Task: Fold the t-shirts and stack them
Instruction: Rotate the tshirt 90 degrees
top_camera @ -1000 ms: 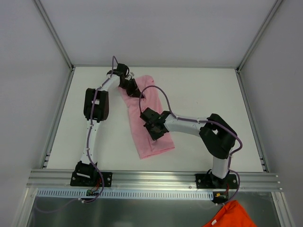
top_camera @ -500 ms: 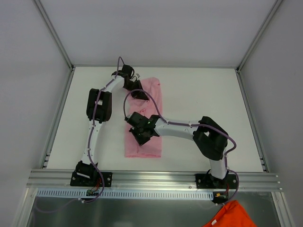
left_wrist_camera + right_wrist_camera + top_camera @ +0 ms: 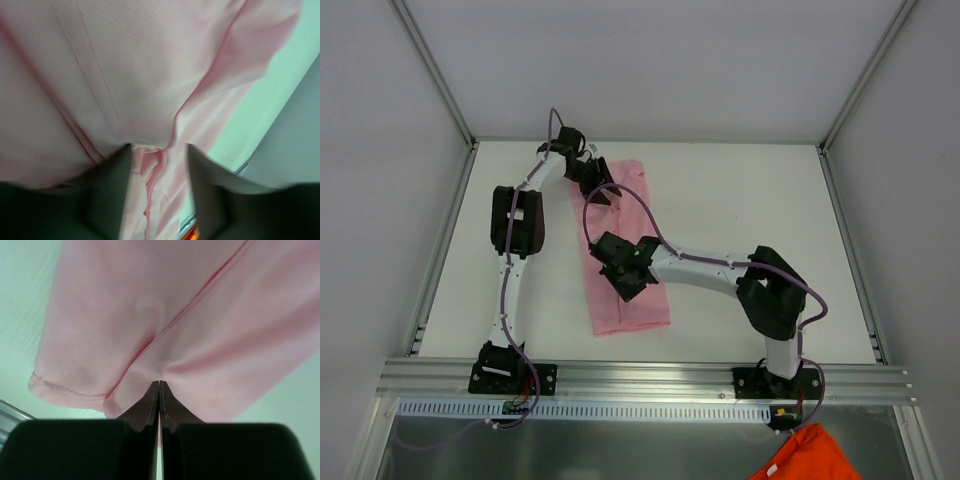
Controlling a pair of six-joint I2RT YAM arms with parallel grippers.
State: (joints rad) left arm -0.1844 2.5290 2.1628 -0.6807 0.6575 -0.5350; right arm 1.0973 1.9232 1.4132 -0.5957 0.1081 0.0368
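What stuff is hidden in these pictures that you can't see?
- Top view: orange thing, cut off by the bottom edge.
- Top view: fingertips of the right gripper, hidden under its own wrist.
- Left wrist view: whether the left gripper pinches the pink t-shirt; cloth there is blurred.

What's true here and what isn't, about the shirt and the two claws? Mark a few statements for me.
The pink t-shirt lies as a long narrow strip on the table. True.
The right claw hangs wide open above it. False: it is shut, pinching the fabric.
The left claw is at the shirt's far end. True.
A second shirt is stacked on the pink one. False: only the pink one is on the table.
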